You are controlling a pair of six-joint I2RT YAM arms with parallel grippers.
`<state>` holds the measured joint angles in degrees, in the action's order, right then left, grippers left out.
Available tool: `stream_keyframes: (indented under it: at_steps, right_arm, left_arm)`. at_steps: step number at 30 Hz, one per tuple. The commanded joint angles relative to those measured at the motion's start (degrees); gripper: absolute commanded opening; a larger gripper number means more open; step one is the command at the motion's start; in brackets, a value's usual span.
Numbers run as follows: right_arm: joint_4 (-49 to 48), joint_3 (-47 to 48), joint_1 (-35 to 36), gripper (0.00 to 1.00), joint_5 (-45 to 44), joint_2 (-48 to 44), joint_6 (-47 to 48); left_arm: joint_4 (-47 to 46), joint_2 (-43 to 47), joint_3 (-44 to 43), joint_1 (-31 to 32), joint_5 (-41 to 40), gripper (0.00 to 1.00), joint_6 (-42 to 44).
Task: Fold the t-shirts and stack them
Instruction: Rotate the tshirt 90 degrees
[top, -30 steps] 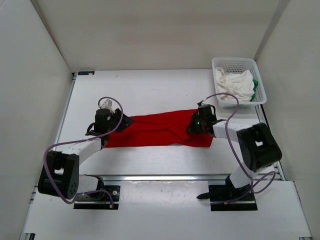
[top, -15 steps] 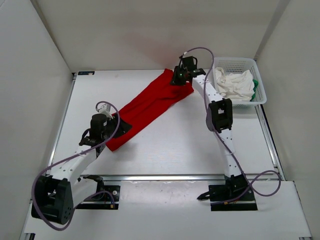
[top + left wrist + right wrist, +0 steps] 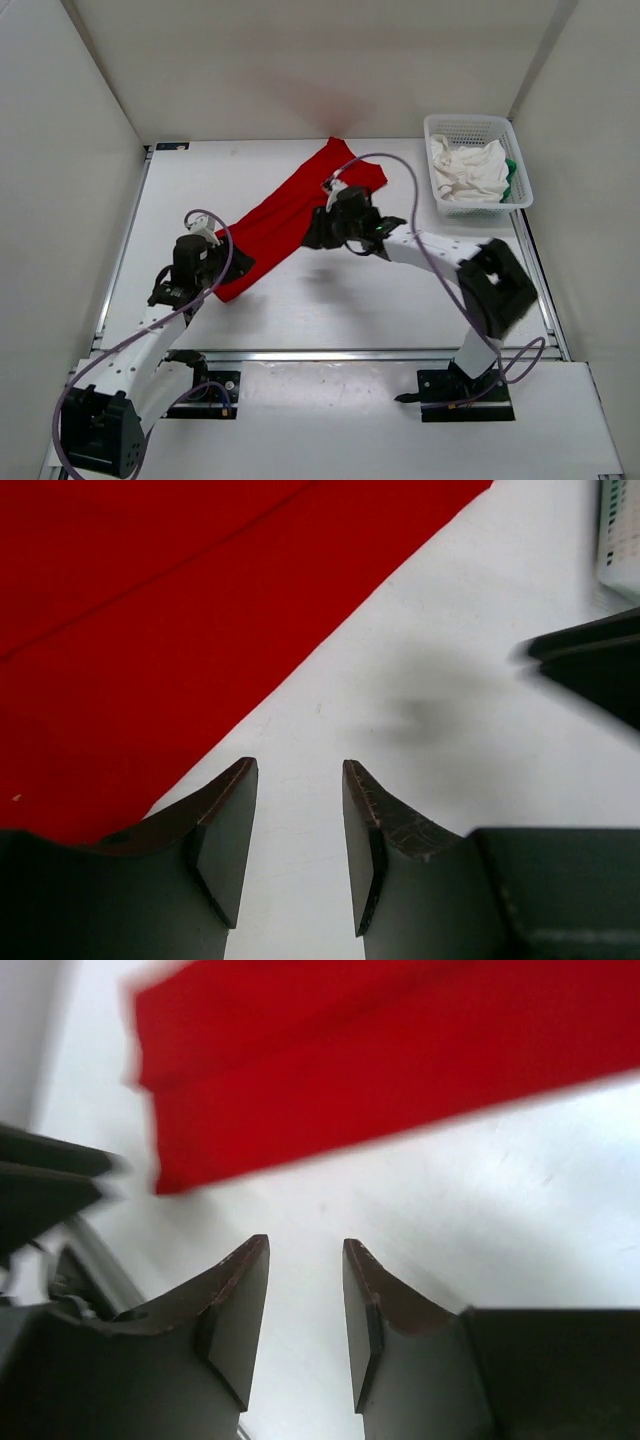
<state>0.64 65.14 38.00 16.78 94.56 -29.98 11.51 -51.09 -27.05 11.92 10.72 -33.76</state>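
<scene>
The red t-shirt (image 3: 290, 212) lies across the table (image 3: 330, 310) as a long diagonal band. The top view shows the basket (image 3: 470, 124) to its right, holding the white t-shirt (image 3: 465, 172) and the green t-shirt (image 3: 511, 178). The wrist views show the left gripper (image 3: 297, 765) at its near end and the right gripper (image 3: 305, 1242) beside its right edge, both parted and empty.

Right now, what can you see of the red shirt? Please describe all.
The red shirt is plain soft cloth, folded into a long flat band. It lies on the white table, slanting from the near left to the far middle. The left pincer and the right pincer are open beside its edge, over bare table; neither grips it.
</scene>
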Motion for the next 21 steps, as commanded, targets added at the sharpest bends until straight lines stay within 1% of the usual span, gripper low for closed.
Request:
stream_keyframes:
  at_steps: [1, 4, 5, 9, 10, 11, 14, 16, 17, 19, 20, 21]
  right_arm:
    - [-7.8, -0.1, 3.7, 0.34, -3.6, 8.3, -4.9]
    - [-7.9, 2.8, 4.9, 0.36, -6.8, 14.2, -7.8]
    - [-9.2, 2.7, 4.8, 0.36, -7.3, 16.2, -8.7]
    - [-11.8, 3.1, 4.9, 0.38, -10.2, 21.3, -15.5]
    - [-11.7, 4.1, 5.2, 0.38, -11.5, 22.1, -16.8]
    - [-11.4, 4.5, 5.2, 0.39, -11.5, 24.1, -17.6]
    - [-8.1, 10.5, 6.2, 0.37, -12.6, 29.0, -20.0]
    - [-6.4, 12.8, 6.6, 0.35, -13.1, 32.5, -21.3]
    - [-6.4, 13.6, 6.5, 0.30, -12.2, 32.4, -21.9]
    - [-6.9, 13.4, 6.1, 0.05, -10.4, 33.0, -22.7]
    - [-7.1, 12.0, 5.6, 0.01, -10.5, 32.4, -22.6]
    - [-7.5, 10.7, 5.4, 0.00, -10.5, 30.6, -22.2]
  left_arm:
    - [2.6, 3.7, -1.7, -1.3, -0.4, 0.51, 1.4]
    - [2.6, 5.3, -0.6, -1.5, 0.7, 0.51, 1.2]
    - [2.6, 5.8, -0.1, -1.6, 0.5, 0.52, 1.1]
    - [2.4, 6.6, 0.7, -0.8, 1.0, 0.51, 1.0]
    - [2.2, 6.6, 0.8, -0.6, 0.6, 0.53, 1.0]
    - [2.1, 6.3, 0.6, -0.6, 0.4, 0.53, 1.0]
    - [1.2, 4.6, -0.2, 0.4, -0.6, 0.53, 1.2]
    - [1.5, 3.4, -1.2, 1.3, -2.0, 0.52, 1.8]
    - [1.0, 2.8, -1.3, 0.7, -1.7, 0.52, 1.9]
    - [0.4, 2.3, -1.3, 0.8, -1.1, 0.52, 1.9]
    - [0.6, 2.0, -1.4, 0.6, -1.4, 0.52, 1.9]
    - [0.3, 2.3, -1.5, 1.0, -1.2, 0.52, 1.9]
